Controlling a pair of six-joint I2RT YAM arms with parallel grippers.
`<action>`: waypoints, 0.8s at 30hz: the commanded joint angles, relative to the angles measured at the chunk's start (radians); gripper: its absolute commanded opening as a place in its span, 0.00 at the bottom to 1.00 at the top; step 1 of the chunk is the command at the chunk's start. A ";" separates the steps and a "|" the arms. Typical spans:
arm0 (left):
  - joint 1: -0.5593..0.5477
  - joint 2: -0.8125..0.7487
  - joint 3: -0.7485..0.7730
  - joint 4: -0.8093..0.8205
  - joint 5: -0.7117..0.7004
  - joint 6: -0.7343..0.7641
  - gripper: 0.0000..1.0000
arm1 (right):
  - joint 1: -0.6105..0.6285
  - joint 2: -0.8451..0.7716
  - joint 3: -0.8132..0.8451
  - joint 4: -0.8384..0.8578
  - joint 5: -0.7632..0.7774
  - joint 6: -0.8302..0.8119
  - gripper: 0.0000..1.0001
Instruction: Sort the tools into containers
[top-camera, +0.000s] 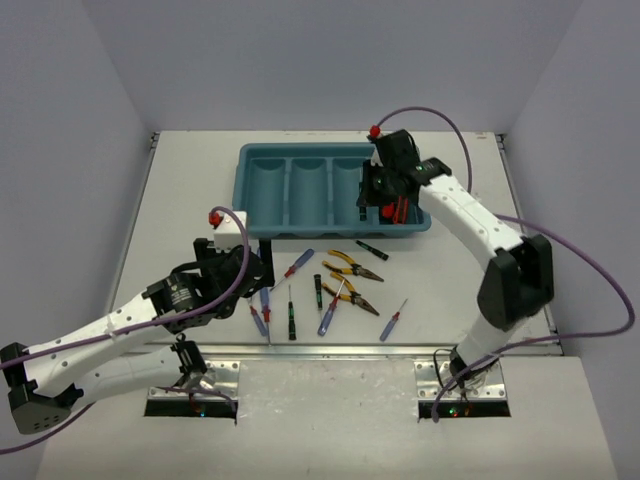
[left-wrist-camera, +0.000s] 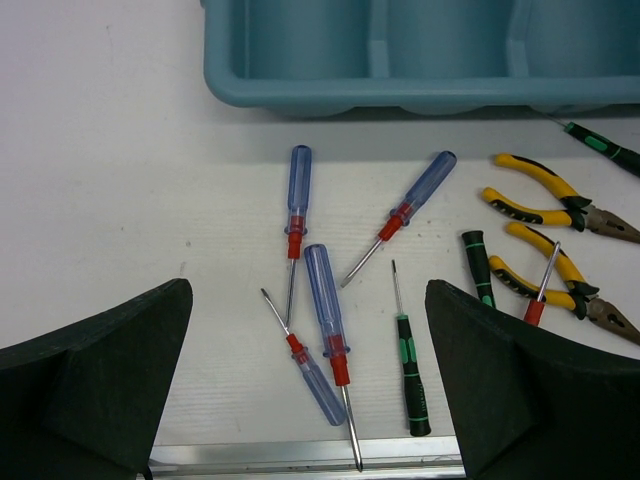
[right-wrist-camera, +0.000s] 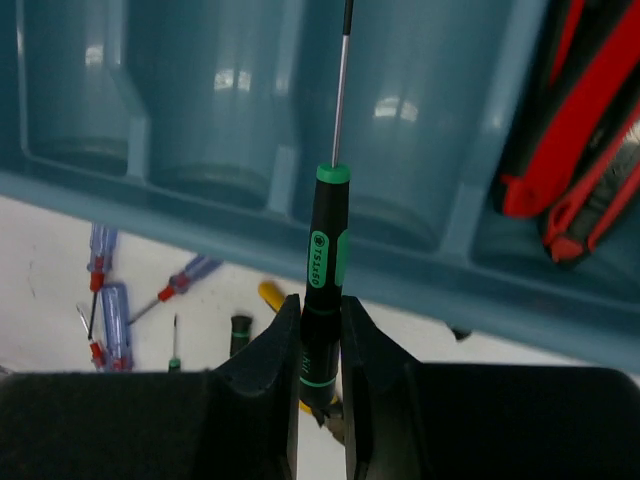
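Fingers (right-wrist-camera: 268, 365) of the right gripper (right-wrist-camera: 318, 320) are pinched on the butt end of a black-and-green screwdriver (right-wrist-camera: 322, 250), handle clamped btwn the pads. From there the tool runs straight out ahead of the fingers. Its long axis is in line w/ the gripper's reach, green collar then bare shaft pointing away from the wrist. The tip is cut off at the top of the wrist view, so we can't say where it ends.

Under the shaft lies the tray (right-wrist-camera: 200, 215). The shaft sits over the 3rd compt from the left, just right of a divider, roughly along the compt's length, not across. The next compt right holds red-and-black utility knives (right-wrist-camera: 570, 130). We judge the coming move is lower-and-release. It turns on keeping that axis parallel to the trough; if it drifts left, the shaft meets the divider.

Further out, the left gripper (left-wrist-camera: 308, 300) hangs w/ jaws spread wide, holding nothing, above blue-and-red screwdrivers (left-wrist-camera: 328, 310) on the table (left-wrist-camera: 100, 150). The one btwn its fingers lies across the closing line, tip toward the wrist, handle toward the tray. Pliers (left-wrist-camera: 540, 195) lie off to the right. For these loose tools the L arm is the nearer.
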 joint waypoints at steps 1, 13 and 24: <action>0.011 -0.014 0.006 0.031 -0.007 0.009 1.00 | -0.010 0.280 0.344 -0.104 0.025 -0.114 0.08; 0.013 -0.008 0.003 0.040 0.004 0.020 1.00 | -0.017 0.597 0.732 -0.259 0.077 -0.173 0.48; 0.014 -0.007 0.002 0.042 0.002 0.023 1.00 | -0.008 0.009 0.035 0.031 -0.016 -0.275 0.54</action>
